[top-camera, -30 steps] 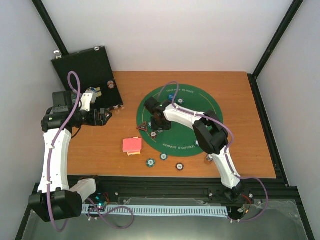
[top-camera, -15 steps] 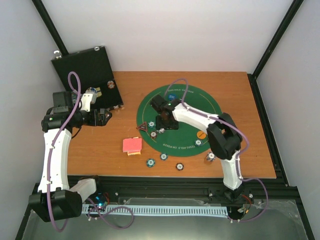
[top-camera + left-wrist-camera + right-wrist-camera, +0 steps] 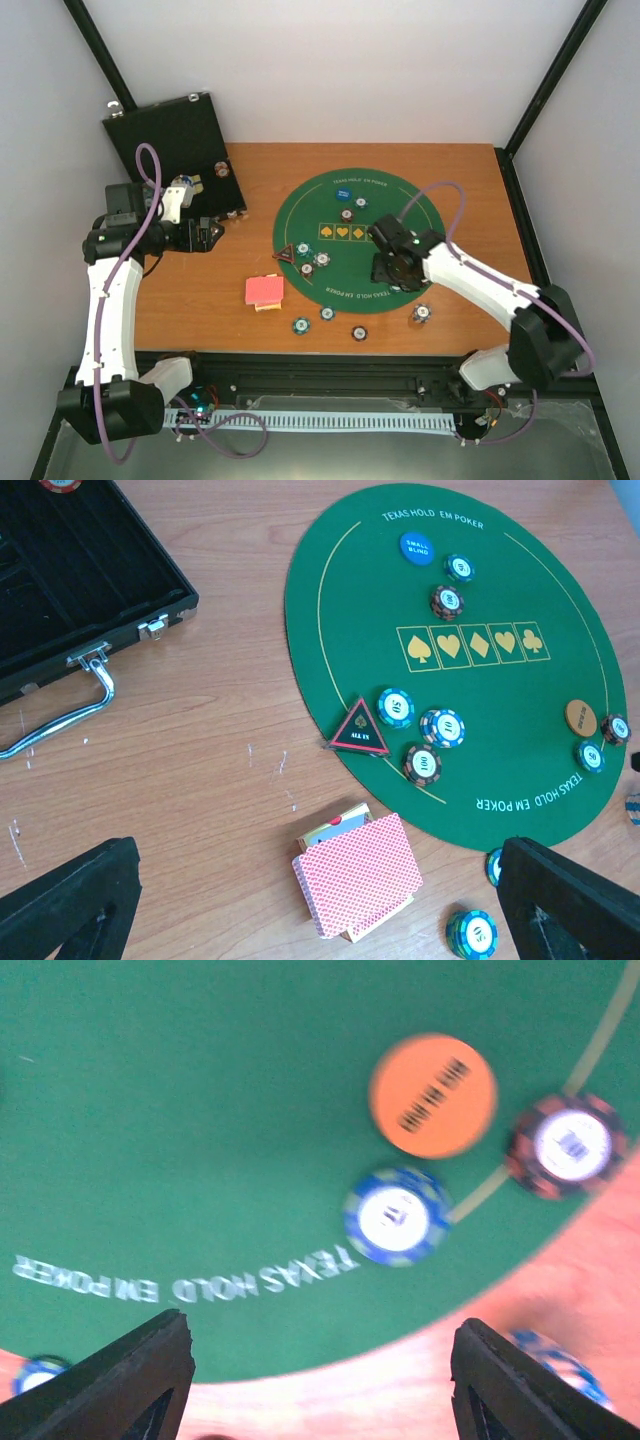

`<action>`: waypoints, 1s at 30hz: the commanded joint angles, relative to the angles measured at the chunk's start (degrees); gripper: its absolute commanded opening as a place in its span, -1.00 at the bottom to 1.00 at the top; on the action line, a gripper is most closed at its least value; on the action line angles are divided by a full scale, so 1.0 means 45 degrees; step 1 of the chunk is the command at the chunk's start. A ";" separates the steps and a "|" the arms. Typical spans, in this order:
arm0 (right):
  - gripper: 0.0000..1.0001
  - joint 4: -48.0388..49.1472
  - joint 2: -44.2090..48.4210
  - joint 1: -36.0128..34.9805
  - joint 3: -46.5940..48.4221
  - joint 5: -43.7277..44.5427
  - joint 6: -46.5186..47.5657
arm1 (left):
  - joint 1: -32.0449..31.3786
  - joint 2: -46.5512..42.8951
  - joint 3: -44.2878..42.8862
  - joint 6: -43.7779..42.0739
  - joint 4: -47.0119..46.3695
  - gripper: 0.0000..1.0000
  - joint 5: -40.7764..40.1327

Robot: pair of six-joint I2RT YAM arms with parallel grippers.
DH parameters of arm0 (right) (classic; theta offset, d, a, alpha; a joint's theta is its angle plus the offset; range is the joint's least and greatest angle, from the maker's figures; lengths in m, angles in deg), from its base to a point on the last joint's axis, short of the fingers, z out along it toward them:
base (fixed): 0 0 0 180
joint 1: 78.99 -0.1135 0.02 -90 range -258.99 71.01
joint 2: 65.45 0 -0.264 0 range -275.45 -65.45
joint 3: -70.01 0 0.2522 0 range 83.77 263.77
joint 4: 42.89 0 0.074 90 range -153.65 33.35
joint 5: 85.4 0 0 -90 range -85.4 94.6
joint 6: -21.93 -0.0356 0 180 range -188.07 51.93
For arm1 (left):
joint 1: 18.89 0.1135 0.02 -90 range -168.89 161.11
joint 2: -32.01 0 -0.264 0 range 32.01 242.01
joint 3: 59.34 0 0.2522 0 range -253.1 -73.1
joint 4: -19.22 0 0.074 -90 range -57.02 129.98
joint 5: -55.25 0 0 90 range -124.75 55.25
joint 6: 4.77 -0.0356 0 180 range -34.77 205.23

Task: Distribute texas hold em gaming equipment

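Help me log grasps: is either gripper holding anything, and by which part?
Nothing is held. The left gripper and the right gripper are both open, with nothing between their fingers.

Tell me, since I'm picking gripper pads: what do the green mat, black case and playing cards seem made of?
Green mat: felt-like fabric, matte, no glare, printed lettering. Black case: rigid shell with bright metal trim, likely plastic or covered board; unclear. Playing cards: probably thin coated card, red patterned backs, slightly fanned stack.
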 commanded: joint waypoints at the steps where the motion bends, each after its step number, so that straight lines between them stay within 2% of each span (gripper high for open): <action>1: 0.42 -0.0451 0.1715 0.0497 -0.1533 0.0516 -0.1152 | 0.0076 -0.0128 -0.0117 -0.0065 -0.0089 0.99 0.0282; 10: 0.44 -0.1141 0.2710 0.1478 -0.2433 0.0872 -0.1643 | 0.0081 -0.0121 -0.0061 -0.0065 -0.0129 1.00 0.0251; 16: 0.45 -0.0606 0.3255 0.2357 -0.3714 0.0184 -0.1589 | 0.0072 -0.0108 -0.0121 -0.0104 -0.0120 1.00 0.0225; 25: 0.45 0.0200 0.2961 0.2454 -0.4760 -0.0298 -0.1786 | 0.0086 -0.0126 -0.0108 -0.0074 -0.0108 1.00 0.0250; 30: 0.38 0.0480 0.2874 0.2449 -0.5001 -0.0421 -0.1786 | 0.0074 -0.0110 -0.0168 -0.0075 -0.0118 1.00 0.0250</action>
